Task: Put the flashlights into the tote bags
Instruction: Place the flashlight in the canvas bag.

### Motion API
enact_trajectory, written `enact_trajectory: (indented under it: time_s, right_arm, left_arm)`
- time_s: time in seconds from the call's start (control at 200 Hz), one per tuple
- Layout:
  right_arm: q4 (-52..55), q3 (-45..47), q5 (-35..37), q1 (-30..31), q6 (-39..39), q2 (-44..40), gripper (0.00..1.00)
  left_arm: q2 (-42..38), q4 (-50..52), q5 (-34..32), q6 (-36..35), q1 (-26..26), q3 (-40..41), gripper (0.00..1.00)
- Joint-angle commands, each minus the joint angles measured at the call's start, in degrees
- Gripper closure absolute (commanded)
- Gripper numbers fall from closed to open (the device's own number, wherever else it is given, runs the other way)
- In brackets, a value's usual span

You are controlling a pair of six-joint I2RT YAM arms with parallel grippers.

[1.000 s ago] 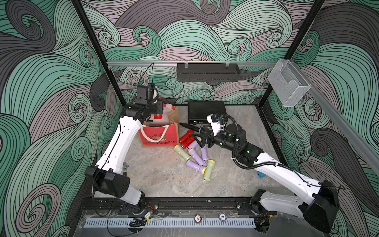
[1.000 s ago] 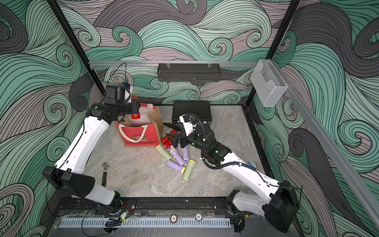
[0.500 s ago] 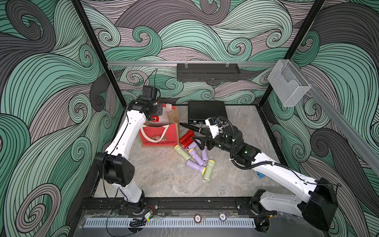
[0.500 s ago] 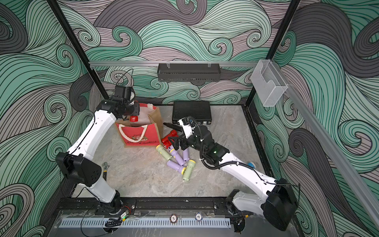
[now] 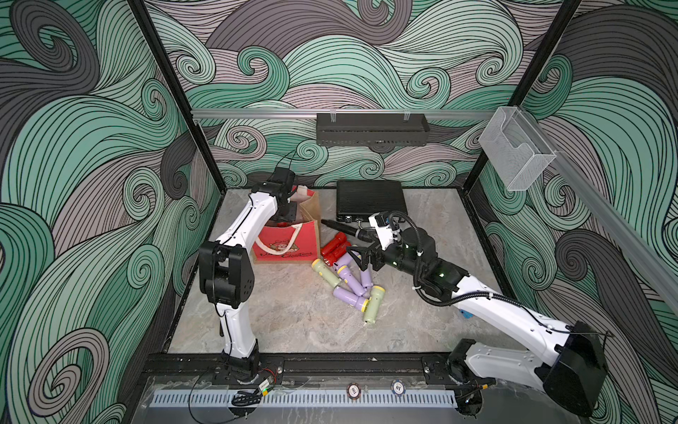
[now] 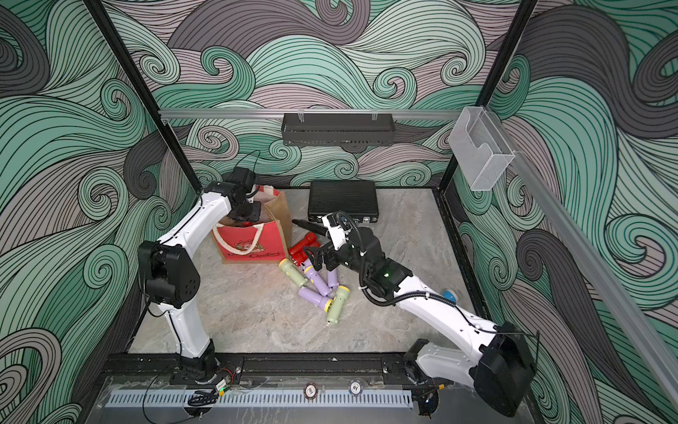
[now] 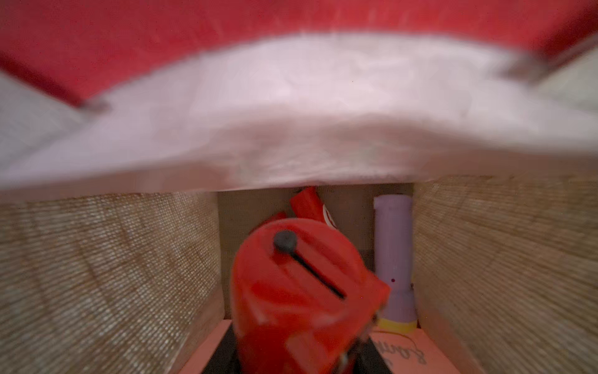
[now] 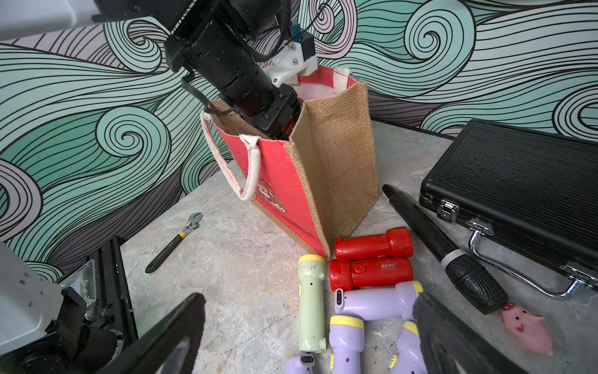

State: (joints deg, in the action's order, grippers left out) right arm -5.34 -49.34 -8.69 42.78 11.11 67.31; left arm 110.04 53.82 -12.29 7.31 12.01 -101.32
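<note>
Top views first. The tote bag point(image 5: 284, 247) stands upright at the back left of the table point(image 5: 293, 323). The left gripper point(image 5: 285, 218) is plunged into its open mouth, fingertips hidden below the rim. Just beside the bag's right corner lies the pile of flashlights point(image 6: 315, 282), touching and overlapping. The right gripper point(image 6: 314, 257) hovers over that pile, jaws spread wide, nothing between them.

Left wrist view is blurred but telling. We're inside the bag, with woven walls on either side. The left gripper looks clamped on a red flashlight point(image 7: 301, 291). A lilac flashlight point(image 7: 393, 259) and another red one lie deeper in.

Right wrist view gives the best look at the goods. They are stubby moulded plastic, smooth and glossy, with a straight barrel flaring to a wider head. The heads are yellow on the lilac and pale green ones and red throughout on the red pair point(image 8: 372, 259).

By the look of them they're light, rigid and a bit slick, and round enough to roll. Best bite is across the barrel at mid-length, clear of the flare. The pale green flashlight point(image 8: 311, 304) has open table on one side, so it looks the cleanest pick. The black microphone point(image 8: 443, 246) lies alongside the pile.
</note>
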Motion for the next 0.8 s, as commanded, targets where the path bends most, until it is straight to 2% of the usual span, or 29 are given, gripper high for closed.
enact_trajectory:
  time_s: [0.0,0.531,0.796]
  right_arm:
    - [-0.8,0.1,1.0,0.2,-0.7,0.2,0.01]
    - [-1.0,1.5,2.3,0.1,-0.9,-2.0,0.01]
    - [-0.3,1.1,3.2,0.1,-1.4,-3.2,0.0]
  left_arm:
    - [2.1,3.1,-0.6,1.2,-0.3,-2.1,1.0]
    - [9.4,0.9,0.2,3.2,-0.3,-1.0,1.0]
    - [10.3,-0.4,-0.1,4.5,0.0,1.3,1.0]
